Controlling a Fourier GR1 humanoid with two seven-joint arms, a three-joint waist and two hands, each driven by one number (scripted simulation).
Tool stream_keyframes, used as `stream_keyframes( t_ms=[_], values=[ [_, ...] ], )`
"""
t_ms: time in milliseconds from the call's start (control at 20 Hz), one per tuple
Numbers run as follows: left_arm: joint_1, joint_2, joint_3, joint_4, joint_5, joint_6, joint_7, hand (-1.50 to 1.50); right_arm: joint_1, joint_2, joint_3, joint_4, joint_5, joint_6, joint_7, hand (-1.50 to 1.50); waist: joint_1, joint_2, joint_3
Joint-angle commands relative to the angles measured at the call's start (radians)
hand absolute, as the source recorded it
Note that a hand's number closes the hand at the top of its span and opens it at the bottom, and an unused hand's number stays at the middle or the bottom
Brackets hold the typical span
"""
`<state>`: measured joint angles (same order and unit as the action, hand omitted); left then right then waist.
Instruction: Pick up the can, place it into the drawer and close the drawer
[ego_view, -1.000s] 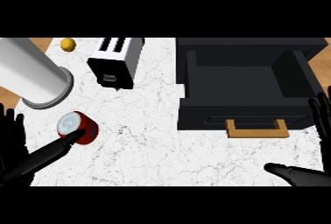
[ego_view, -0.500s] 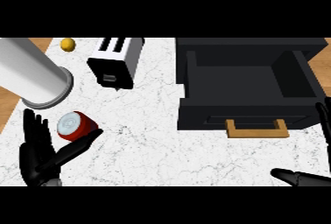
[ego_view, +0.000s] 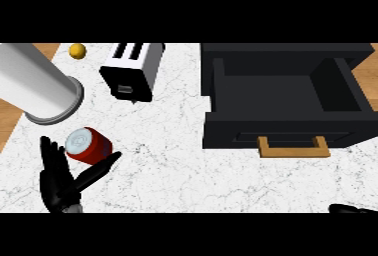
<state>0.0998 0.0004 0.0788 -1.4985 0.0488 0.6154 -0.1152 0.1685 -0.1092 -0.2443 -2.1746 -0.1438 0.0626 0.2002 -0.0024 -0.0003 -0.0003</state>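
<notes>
The red can (ego_view: 88, 146) is standing upright on the white marble table (ego_view: 170, 165), at the left, sitting between the left hand's (ego_view: 60, 181) straight fingers (ego_view: 52, 155) and its thumb (not clasped). That hand is staying open, palm up-turned toward the can. The black drawer (ego_view: 284, 95) is standing open, well apart at the right. The right hand (ego_view: 351, 209) is barely showing at the bottom edge; can't tell its fingers.

One head view looks steeply down on the bench (ego_view: 170, 150) from the 6 o'clock edge, facing 12 o'clock, close above the top.
</notes>
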Motion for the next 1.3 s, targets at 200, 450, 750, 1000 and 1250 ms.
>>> stream_keyframes(
  t_ms=[200, 450, 750, 1000, 1250],
  values=[
    [-0.107, 0.026, 0.13, 0.285, 0.12, -0.09, -0.17, -1.5, -0.078, 0.005, 0.004, -0.007, 0.014, -0.028, 0.076, -1.5, 0.001, 0.001, 0.0],
    [-0.106, 0.043, 0.193, 0.406, 0.188, -0.179, -0.307, -1.5, 0.052, 0.07, 0.043, -0.037, 0.075, 0.01, -0.032, -1.5, -0.002, 0.001, 0.0],
    [-0.172, 0.003, 0.218, 0.573, 0.198, -0.136, -0.4, -1.5, 0.025, 0.034, -0.022, -0.065, 0.021, 0.028, 0.045, -1.5, -0.002, 0.0, 0.0],
    [-0.304, 0.052, 0.274, 0.762, 0.235, -0.165, -0.474, -1.5, -0.005, 0.015, -0.032, -0.068, 0.005, 0.045, 0.088, -1.5, -0.005, 0.001, 0.0],
    [-0.372, 0.112, 0.299, 0.879, 0.262, -0.229, -0.518, -1.5, 0.023, 0.053, -0.023, 0.027, 0.047, 0.083, -0.058, -1.5, -0.005, 0.002, 0.0]
  ],
)
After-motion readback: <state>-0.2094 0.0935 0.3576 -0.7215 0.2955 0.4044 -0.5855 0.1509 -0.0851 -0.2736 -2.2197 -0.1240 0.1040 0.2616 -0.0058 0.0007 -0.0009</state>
